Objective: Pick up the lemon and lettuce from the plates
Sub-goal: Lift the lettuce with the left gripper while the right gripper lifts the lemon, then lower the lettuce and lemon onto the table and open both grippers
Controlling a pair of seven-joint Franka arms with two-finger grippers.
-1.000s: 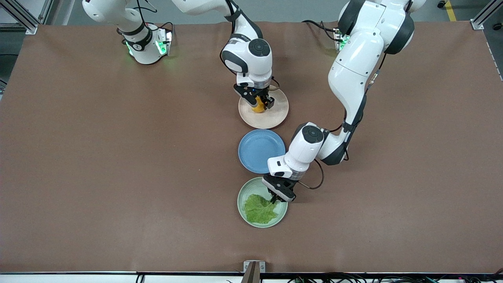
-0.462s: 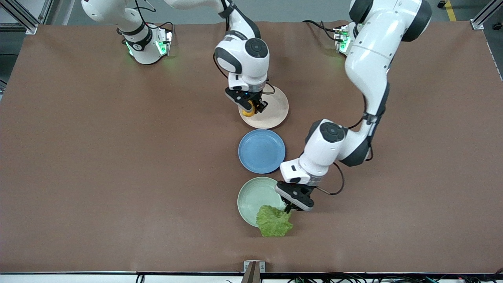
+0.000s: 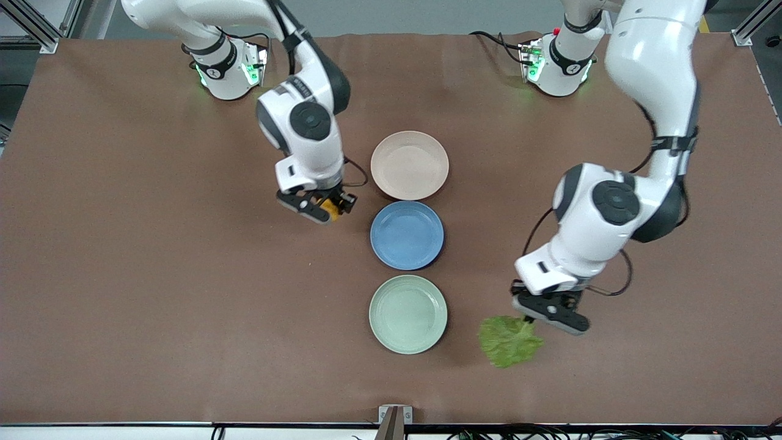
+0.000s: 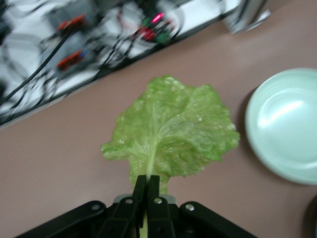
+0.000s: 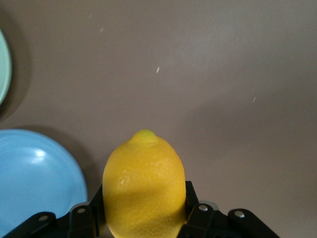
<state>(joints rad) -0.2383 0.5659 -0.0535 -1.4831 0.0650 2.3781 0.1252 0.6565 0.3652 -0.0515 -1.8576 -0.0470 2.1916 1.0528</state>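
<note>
lemon (image 3: 333,208) clamped in right pincer (image 3: 324,208); lettuce (image 3: 509,341) in left pincer (image 3: 537,316).

A brown table (image 3: 153,275) carries pink (image 3: 409,165), blue (image 3: 406,235) and green plates (image 3: 407,314).

The front view looks down from high across the table (image 3: 153,275) toward both robot bases, while each wrist view looks close along its own fingers at the tabletop, the left sharing the mint plate (image 4: 290,129) with the front view and the right the blue plate (image 5: 34,173).
</note>
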